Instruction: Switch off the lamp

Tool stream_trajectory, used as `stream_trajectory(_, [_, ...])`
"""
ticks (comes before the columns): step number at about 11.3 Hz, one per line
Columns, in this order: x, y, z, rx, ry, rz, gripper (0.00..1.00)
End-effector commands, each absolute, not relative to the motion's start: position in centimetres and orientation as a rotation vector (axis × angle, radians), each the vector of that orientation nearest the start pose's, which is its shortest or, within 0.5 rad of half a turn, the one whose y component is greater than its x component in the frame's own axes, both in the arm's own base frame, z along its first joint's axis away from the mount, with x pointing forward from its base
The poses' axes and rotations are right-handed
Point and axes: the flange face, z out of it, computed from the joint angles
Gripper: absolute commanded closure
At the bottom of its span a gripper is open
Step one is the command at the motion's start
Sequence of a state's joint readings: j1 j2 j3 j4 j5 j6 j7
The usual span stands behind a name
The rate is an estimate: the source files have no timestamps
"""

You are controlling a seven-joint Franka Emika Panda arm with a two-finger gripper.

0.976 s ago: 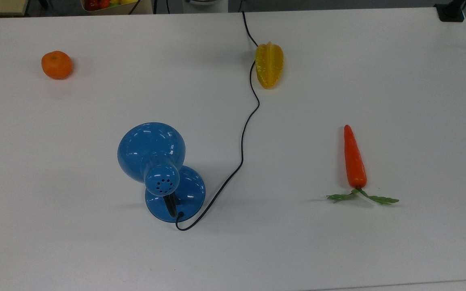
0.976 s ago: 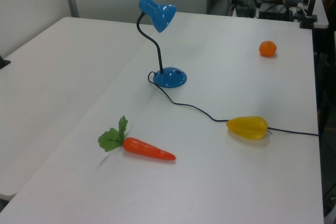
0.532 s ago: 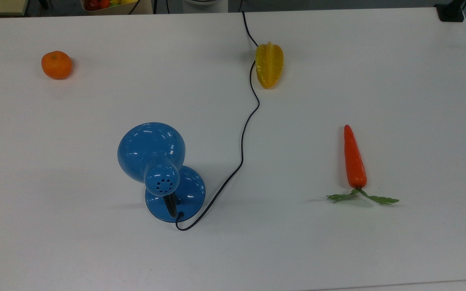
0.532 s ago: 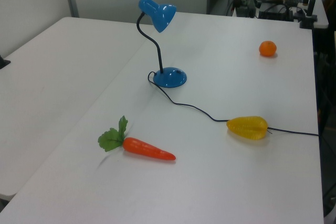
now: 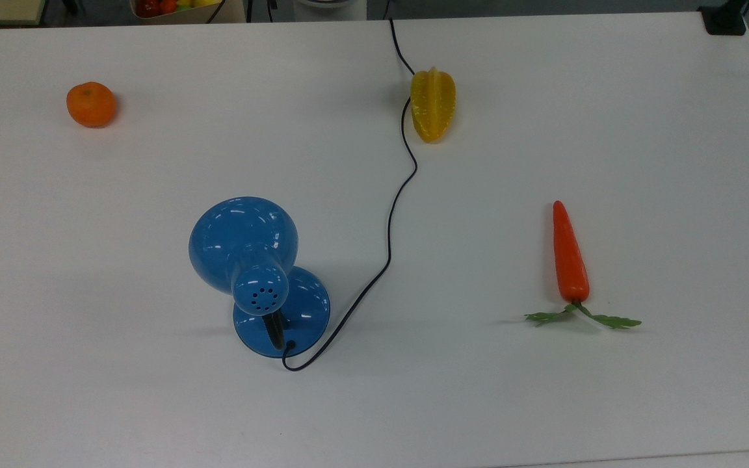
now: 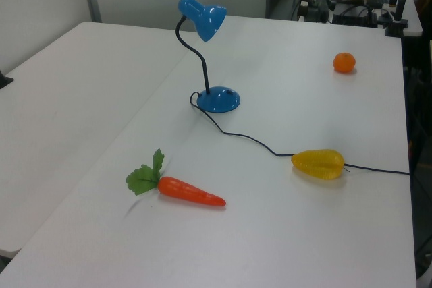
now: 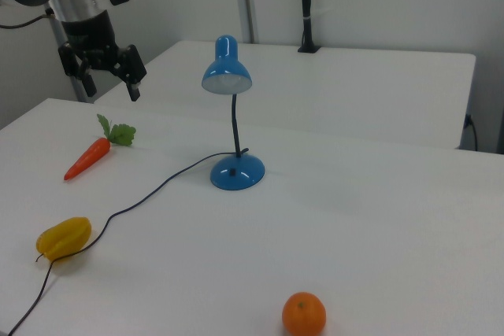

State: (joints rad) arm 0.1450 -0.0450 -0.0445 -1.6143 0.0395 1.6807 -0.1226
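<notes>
the lamp (image 7: 229, 120) stood mid-desk, near centre in the right view, its glossy shade likely slippery and top-heavy on the bendy neck, so pressing at the round base (image 7: 237, 171) seemed safest, while the tool (image 7: 109, 80) hung well apart at the right view's left, fingers spread and empty.
</notes>
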Motion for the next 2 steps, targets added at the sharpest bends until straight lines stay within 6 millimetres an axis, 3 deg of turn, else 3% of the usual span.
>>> stream_trajectory(1, [54.08, 5.88, 63.97, -3.074, -0.375, -0.194, 0.00])
stream_trajectory(2, [54.12, 5.88, 63.94, -3.074, -0.375, -0.191, 0.00])
